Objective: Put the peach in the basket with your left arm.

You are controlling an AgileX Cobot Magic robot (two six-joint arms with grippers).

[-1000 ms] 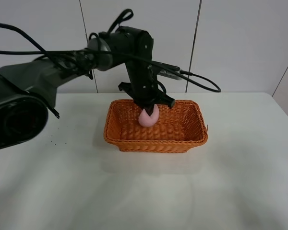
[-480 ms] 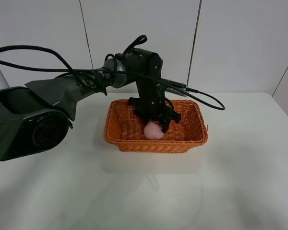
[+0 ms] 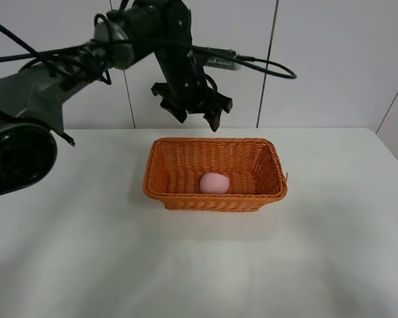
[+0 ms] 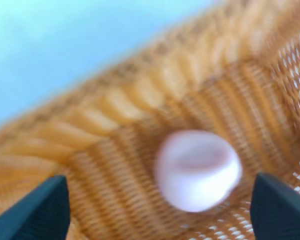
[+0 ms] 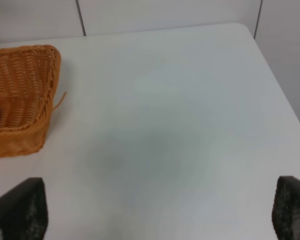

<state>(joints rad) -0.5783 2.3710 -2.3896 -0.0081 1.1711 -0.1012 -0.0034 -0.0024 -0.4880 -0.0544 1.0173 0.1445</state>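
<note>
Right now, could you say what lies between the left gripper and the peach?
Only open air, as the high view shows: the left gripper hangs above the peach.

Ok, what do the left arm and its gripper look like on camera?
The left arm is black and jointed, with thick rounded links and black cables looping off it. The left gripper is black with short angular fingers. No markings show.

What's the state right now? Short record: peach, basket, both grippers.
peach: lying on the basket floor, near the middle, free of any gripper
basket: upright on the white table
left gripper: open, empty, in the air above the basket's far side
right gripper: open, empty, over the table beside the basket
task: placement looks done
</note>
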